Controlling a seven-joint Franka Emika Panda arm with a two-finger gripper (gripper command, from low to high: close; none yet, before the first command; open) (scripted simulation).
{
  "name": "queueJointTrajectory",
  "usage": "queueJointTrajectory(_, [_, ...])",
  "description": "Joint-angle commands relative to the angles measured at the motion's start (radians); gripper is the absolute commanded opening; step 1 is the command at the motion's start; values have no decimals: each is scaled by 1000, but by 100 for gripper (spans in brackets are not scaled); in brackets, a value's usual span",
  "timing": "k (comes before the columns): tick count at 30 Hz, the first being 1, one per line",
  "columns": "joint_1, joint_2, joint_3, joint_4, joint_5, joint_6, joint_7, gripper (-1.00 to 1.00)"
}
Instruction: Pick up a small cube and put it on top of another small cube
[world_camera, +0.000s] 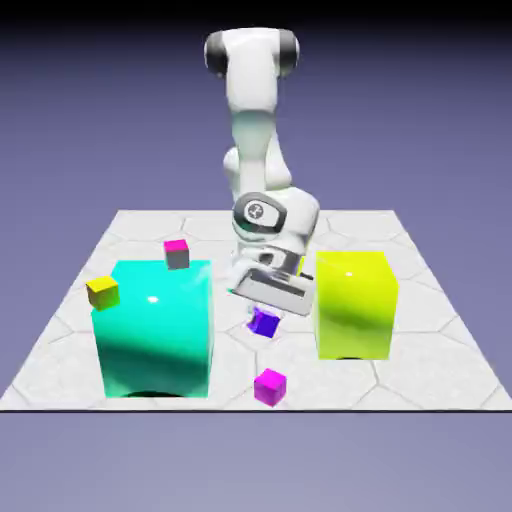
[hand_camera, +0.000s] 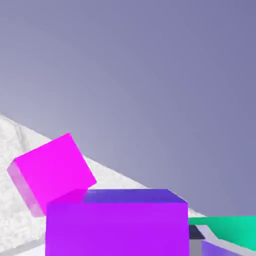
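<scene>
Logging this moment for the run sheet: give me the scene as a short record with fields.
gripper: gripper shut on the purple cube, hand tilted
held: purple cube, lifted off the table
nearest small cube: magenta cube on the table, nearer the camera than the held cube
big blocks: cyan block at exterior view's left, yellow-green block at its right
other small cubes: yellow cube; second magenta cube on top of cyan block
stack: not yet made

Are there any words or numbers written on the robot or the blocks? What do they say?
No words or numbers can be read anywhere.
The white arm has a small round mark near its wrist, too small to read.
The purple cube held in the gripper, the magenta cube and the cyan block are plain.
</scene>
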Motion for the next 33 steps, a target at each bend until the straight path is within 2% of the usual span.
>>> queueJointTrajectory(1, [11,10,-7,9,43,-10,24,-100])
queueJointTrajectory(21, [239,213,-160,188,901,-188,508,-100])
queueJointTrajectory(23, [226,219,-162,188,877,-193,540,-100])
queueJointTrajectory(29, [368,407,-356,240,619,-117,720,-100])
queueJointTrajectory(30, [368,407,-356,240,619,-117,720,100])
queueJointTrajectory(33, [320,344,-291,223,706,-143,660,100])
